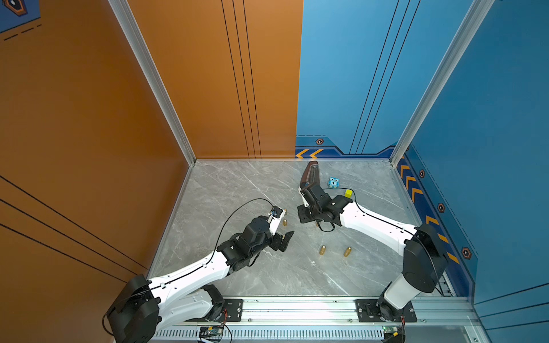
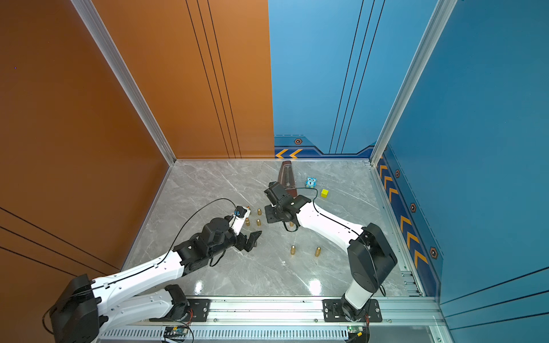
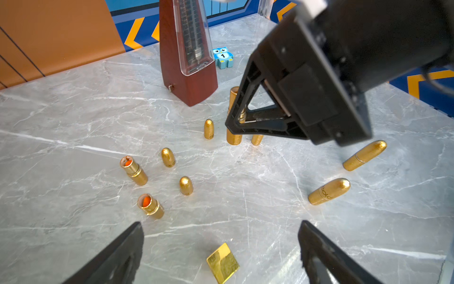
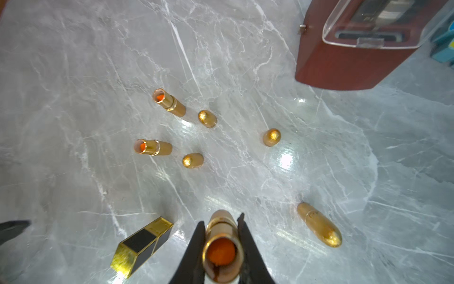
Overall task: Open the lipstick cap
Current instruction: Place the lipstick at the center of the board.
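1. The right end effector (image 4: 221, 219) is clamped on a gold cylindrical metal lipstick tube (image 4: 222, 248), which has its cap off and its orange stick showing.
2. The tube is held near the red-brown wooden metronome (image 3: 189, 73), its base clear of the grey marble worktop (image 3: 73, 110). Its long axis is upright, open mouth up.
3. The left end effector (image 3: 221, 227), farther from the metronome, gapes wide and empty.
4. A partly hidden gold piece (image 3: 257, 139), a capped lipstick, stands about as near the metronome.
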Tool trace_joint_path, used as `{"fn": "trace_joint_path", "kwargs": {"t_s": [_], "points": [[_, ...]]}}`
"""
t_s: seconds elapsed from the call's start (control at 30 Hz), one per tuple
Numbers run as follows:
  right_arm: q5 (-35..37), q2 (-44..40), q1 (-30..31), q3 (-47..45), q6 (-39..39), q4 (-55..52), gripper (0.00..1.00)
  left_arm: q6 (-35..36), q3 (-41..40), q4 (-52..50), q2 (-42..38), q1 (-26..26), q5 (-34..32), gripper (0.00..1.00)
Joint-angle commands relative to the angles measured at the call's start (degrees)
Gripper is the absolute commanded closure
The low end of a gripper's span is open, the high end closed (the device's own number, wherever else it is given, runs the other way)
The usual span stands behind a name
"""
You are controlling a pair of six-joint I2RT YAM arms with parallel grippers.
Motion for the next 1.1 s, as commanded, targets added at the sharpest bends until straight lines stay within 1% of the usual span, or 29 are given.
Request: {"fn": "trace_joint_path", "kwargs": {"t_s": [0.0,0.27,0.37,0.43,0.63,1.07], "points": [[6.08,3.46,0.31,2.31,-1.25,2.75,0.83,-2.02,0.04,-5.41,-0.96,1.36,-3.31,0.01],[10.30,10.93,0.11,4.96,-1.86,6.55,0.84,-3.57,-0.15,-5.86,-1.05,2.91,-3.32,0.01],[9.08,12.78,-0.07,5.84,-2.42,7.73,0.84,-3.57,-0.12,-5.90,-1.23,3.18,-3.19,0.01],[9.72,13.97,0.00,6.75,-2.79,8.01,0.84,-3.63,-0.15,-5.86,-1.40,3.26,-3.27,0.01],[9.45,15.71,-0.40,6.99,-3.35,11.14,0.84,-3.75,-0.27,-5.41,-1.40,3.62,-3.27,0.01],[9.45,18.85,-1.08,7.61,-4.21,12.16,0.83,-4.23,-0.52,-4.27,-0.99,3.88,-3.23,0.01]]}}
